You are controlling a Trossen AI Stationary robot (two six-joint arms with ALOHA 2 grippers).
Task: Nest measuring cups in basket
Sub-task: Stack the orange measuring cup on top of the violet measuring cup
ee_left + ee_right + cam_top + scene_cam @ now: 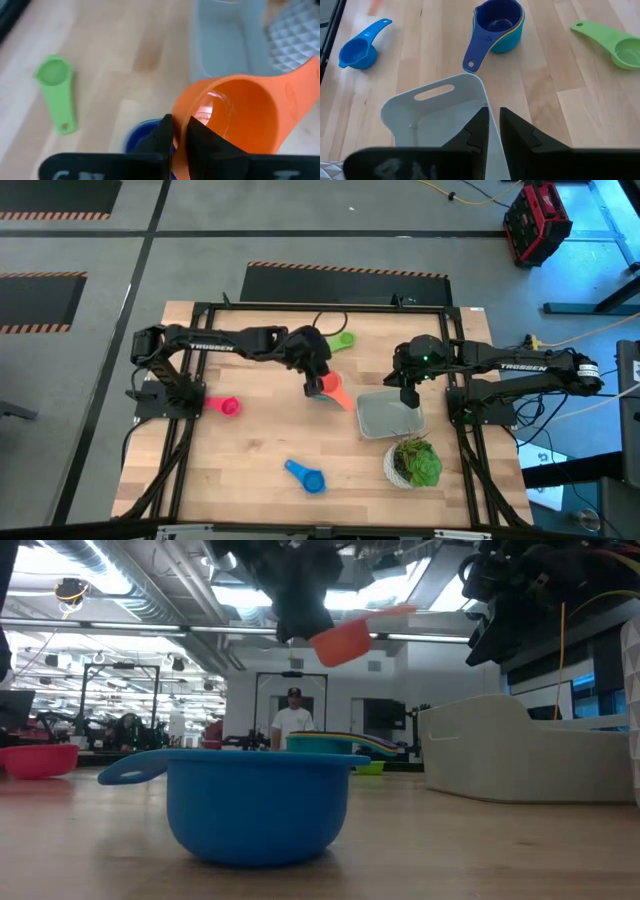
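Observation:
My left gripper (318,383) is shut on a salmon-red measuring cup (336,391), held in the air over mid-table; the low view shows that cup (343,640) high above the wood. Below it a nested stack of purple, yellow and teal cups (498,24) stands on its base. A green cup (340,340), a pink cup (226,406) and a blue cup (307,477) lie apart on the table. My right gripper (493,125) hangs empty, nearly closed, above the light-gray basket (388,416), which rests flat on the table. My left gripper pinches the salmon-red cup's rim (182,119) on the side away from the handle, one finger inside the bowl and one outside. It comes slanting down from the table's left. The cup is lifted clear, tipped, its handle (300,80) pointing away from the fingers. My right gripper hovers above the basket's side wall (487,106) near a rounded corner. The fingers slant down from the table's right. The basket's bottom stays on the table.
A round white pot with a green plant (413,463) stands just near-side of the basket. Bare wood lies between the pink cup and the blue cup. A person (293,720) stands far off in the room behind the table.

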